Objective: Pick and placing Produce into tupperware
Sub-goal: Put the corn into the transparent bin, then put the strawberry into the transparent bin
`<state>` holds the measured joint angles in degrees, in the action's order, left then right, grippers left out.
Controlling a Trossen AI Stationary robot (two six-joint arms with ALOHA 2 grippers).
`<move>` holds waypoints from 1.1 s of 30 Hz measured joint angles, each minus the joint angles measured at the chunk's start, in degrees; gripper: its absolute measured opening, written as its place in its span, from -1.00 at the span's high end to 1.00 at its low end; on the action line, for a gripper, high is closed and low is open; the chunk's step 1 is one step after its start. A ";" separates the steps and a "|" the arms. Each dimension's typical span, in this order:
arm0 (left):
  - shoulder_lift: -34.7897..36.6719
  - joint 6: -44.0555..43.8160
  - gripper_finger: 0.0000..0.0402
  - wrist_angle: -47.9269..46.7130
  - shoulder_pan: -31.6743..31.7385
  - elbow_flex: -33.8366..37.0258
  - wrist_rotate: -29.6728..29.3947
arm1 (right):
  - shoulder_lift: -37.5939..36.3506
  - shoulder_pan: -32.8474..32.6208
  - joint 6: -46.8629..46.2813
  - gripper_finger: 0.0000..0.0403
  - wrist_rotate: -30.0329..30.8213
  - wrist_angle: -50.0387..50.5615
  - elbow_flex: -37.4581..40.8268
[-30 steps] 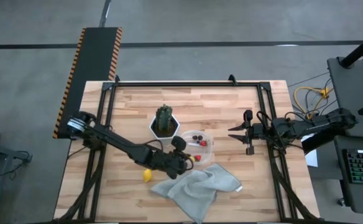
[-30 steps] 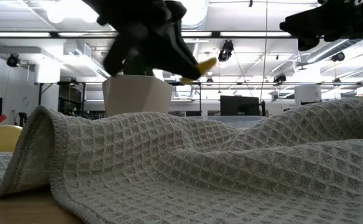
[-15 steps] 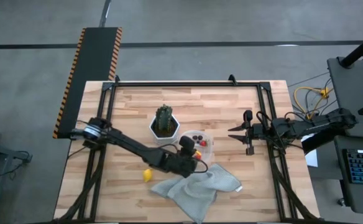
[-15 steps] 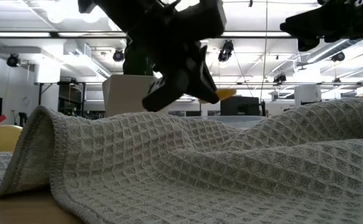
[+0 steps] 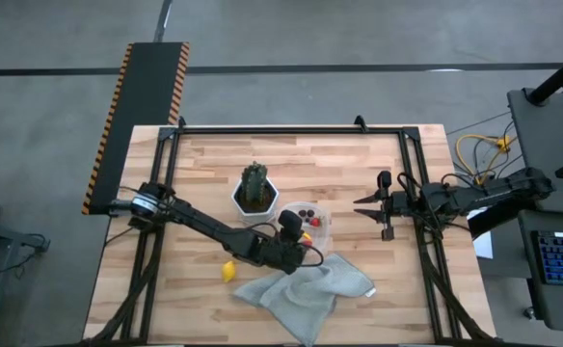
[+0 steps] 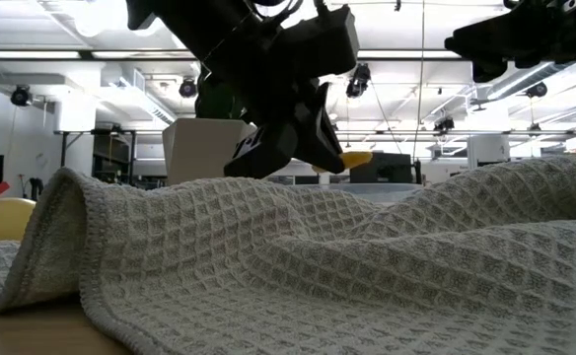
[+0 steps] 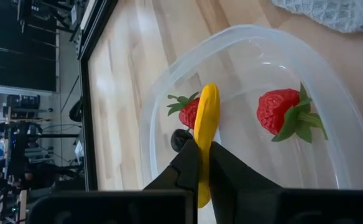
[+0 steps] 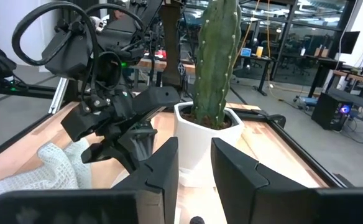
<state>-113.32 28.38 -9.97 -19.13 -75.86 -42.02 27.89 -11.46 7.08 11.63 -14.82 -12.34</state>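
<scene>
My left gripper (image 5: 301,245) is shut on a small yellow piece (image 7: 205,121) at the near edge of the clear tub (image 5: 322,227). Inside the tub (image 7: 250,37) lie two red strawberries (image 7: 284,112) and some dark berries (image 7: 179,140). Another yellow fruit (image 5: 227,272) lies on the table to the left of the grey cloth. My right gripper (image 5: 366,208) hangs open above the table to the right of the tub, touching nothing. Its fingers (image 8: 169,158) face the cactus. My left gripper pinches the yellow piece between its two fingers, which sit on its lower end (image 7: 202,163). The rest of the piece sticks out past the fingertips. The fingers slant down from the table's left. The piece (image 6: 353,157) is lifted clear, above the tub.
A green cactus in a white hexagonal pot (image 5: 254,192) stands just left of the tub. A crumpled grey waffle cloth (image 5: 306,285) lies near the table's near edge and fills the low view (image 6: 367,266). Bare wood lies toward the far edge and the left.
My left gripper has moved toward the table's right, toward the tub, carrying the yellow piece, and has sunk a little. Most of this happened in the first half second. It has stayed shut on the piece.
</scene>
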 joint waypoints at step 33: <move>1.17 -0.68 0.74 -0.15 0.30 0.12 1.13 | -0.01 -0.02 -0.04 0.52 -0.14 0.00 0.02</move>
<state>-112.14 27.70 -10.12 -18.84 -75.74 -40.89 27.88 -11.48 7.05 11.49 -14.83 -12.32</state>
